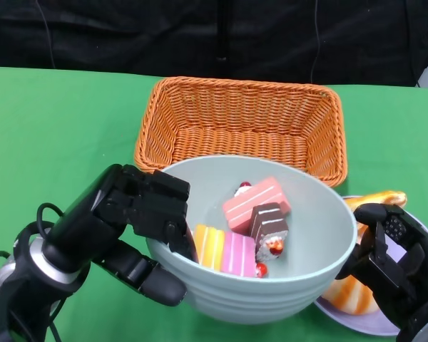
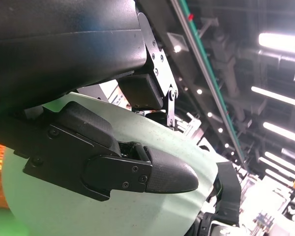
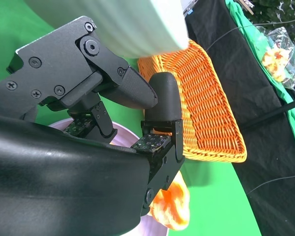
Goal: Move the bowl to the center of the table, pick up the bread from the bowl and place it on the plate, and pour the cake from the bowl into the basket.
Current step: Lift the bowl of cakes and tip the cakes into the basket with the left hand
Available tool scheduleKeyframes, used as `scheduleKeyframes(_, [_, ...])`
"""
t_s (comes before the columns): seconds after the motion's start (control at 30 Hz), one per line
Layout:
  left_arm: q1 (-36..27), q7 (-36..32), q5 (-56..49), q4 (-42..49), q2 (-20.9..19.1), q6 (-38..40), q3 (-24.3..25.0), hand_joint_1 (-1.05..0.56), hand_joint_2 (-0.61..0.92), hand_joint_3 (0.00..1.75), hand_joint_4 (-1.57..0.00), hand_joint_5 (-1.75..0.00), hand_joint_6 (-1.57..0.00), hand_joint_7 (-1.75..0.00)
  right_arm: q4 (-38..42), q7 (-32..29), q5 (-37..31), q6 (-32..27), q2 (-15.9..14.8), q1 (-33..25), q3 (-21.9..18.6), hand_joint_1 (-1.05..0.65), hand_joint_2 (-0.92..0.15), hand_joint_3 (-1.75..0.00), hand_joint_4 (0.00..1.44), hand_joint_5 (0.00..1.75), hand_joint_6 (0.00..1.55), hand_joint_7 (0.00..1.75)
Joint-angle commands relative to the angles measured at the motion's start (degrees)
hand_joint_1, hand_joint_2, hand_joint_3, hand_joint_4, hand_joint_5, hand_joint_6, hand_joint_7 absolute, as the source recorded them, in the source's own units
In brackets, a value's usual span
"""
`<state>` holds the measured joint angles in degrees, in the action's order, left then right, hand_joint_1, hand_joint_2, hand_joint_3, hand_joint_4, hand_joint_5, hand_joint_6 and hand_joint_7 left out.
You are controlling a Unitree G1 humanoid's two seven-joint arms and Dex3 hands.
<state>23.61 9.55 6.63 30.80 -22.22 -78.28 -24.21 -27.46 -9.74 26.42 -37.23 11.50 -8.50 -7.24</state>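
Note:
A pale green bowl point(image 1: 307, 263) sits low in the head view, just in front of the basket point(image 1: 242, 114). Several cake pieces point(image 1: 255, 203) lie inside it: pink, chocolate and striped. My left hand point(image 1: 139, 214) grips the bowl's left rim, with fingers over the edge and the thumb against the outer wall point(image 2: 137, 211). The bread point(image 1: 346, 296) lies on the lavender plate point(image 1: 357, 324) at the lower right. My right hand point(image 1: 392, 256) hovers over the plate beside the bowl's right wall, holding nothing. The right wrist view shows the bread point(image 3: 174, 206) under that hand point(image 3: 113, 98).
The orange wicker basket point(image 3: 206, 108) stands empty on the green tablecloth point(image 1: 50, 128), close behind the bowl. A black backdrop runs along the table's far edge. The plate lies partly under the bowl's right side.

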Motion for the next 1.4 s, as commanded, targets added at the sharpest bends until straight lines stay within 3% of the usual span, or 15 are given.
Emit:
scheduleKeyframes(0.03, [-0.82, 1.89, 1.39, -2.24, 0.27, 0.75, 1.96, -0.79, 0.92, 0.51, -1.1, -1.61, -1.14, -1.06, 0.11, -0.72, 1.04, -0.57, 0.33, 0.72, -1.03, -0.08, -0.64, -1.21, 0.84, 1.75, 0.61, 1.75])
scheduleKeyframes(0.3, [-3.1, 6.42, 2.79, -6.33, 1.16, 5.38, 4.0, -0.81, 0.92, 0.44, -1.14, -1.54, -1.19, -0.97, 0.23, -0.91, 1.23, -0.48, 0.38, 0.87, -1.22, -0.07, -0.65, -1.2, 0.83, 1.75, 0.61, 1.73])
scheduleKeyframes(0.5, [-2.63, 9.07, 4.76, -4.69, 2.75, 3.29, 4.75, -0.74, 0.92, 0.43, -1.13, -1.54, -1.19, -0.95, 0.33, -0.91, 1.18, -0.46, 0.34, 0.92, -1.22, -0.07, -0.65, -1.2, 0.83, 1.75, 0.62, 1.73])
scheduleKeyframes(1.27, [-1.64, 21.52, 14.91, -4.04, 6.72, 3.84, 6.68, -0.74, 0.92, 0.46, -1.07, -1.62, -1.14, -0.96, 0.04, -1.74, 1.82, -1.11, 0.42, 1.1, -1.36, -0.07, -0.65, -1.2, 0.81, 1.75, 0.62, 1.72])
scheduleKeyframes(1.4, [1.67, 21.07, 14.16, 2.35, 13.27, -1.76, 8.05, -0.67, 0.92, 0.41, -0.96, -1.72, -1.01, -1.02, -0.22, -2.54, 2.39, -1.61, 0.91, 1.43, -1.63, -0.09, -0.66, -1.19, 0.82, 1.75, 0.61, 1.72])
